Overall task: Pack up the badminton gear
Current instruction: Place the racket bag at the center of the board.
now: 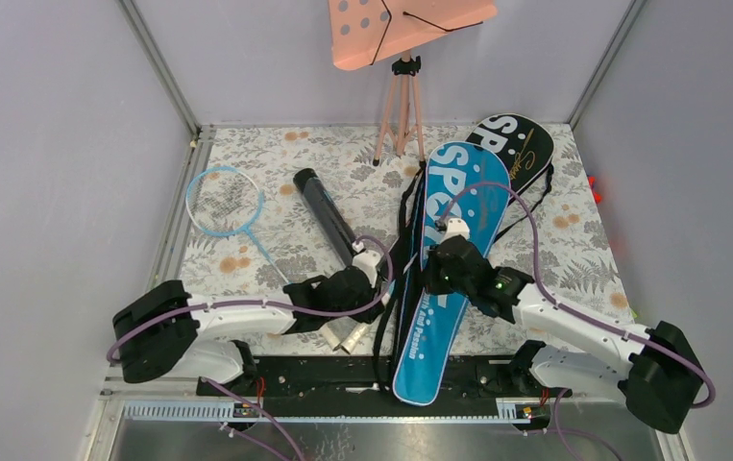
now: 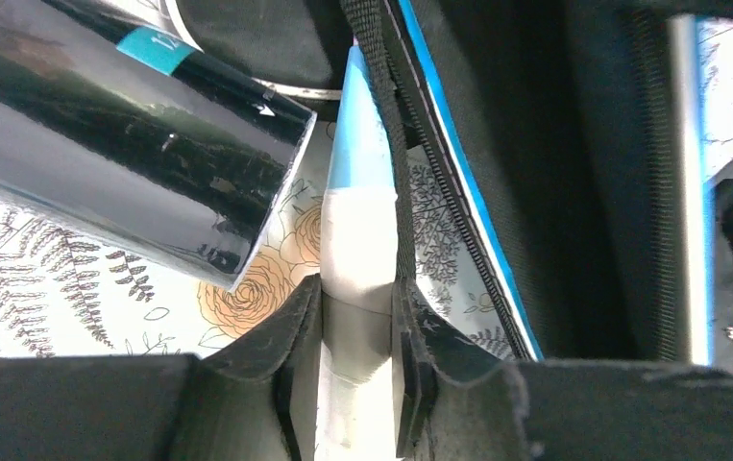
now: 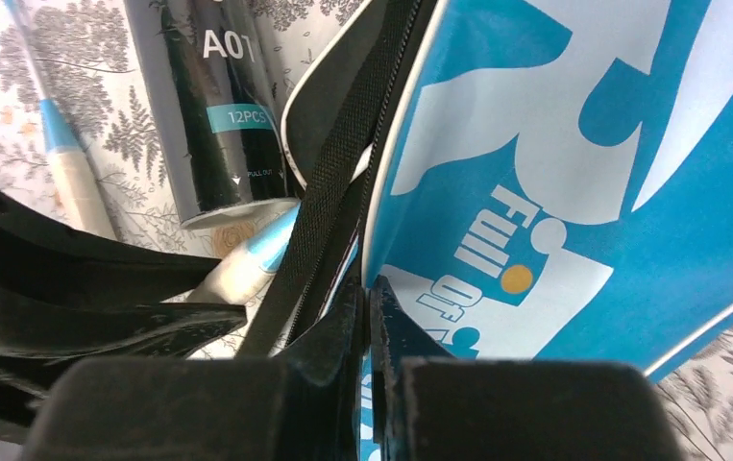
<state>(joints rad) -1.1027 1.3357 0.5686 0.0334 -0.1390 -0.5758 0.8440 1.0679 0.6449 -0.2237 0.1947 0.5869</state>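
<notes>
The blue SPORT bag lies lengthwise in the middle, its left edge lifted open. My right gripper is shut on that edge, beside the zipper and a black strap. My left gripper is shut on the white grip of a racket. Its light-blue shaft end points into the bag opening. The black tube lies just left of the bag and shows in both wrist views. A light-blue racket lies at the far left. No shuttlecocks are visible.
A black SPORT bag lies behind the blue one at the back right. The pink perforated board on tripod legs stands at the back centre. Grey walls close in both sides. White handle ends lie under my left arm.
</notes>
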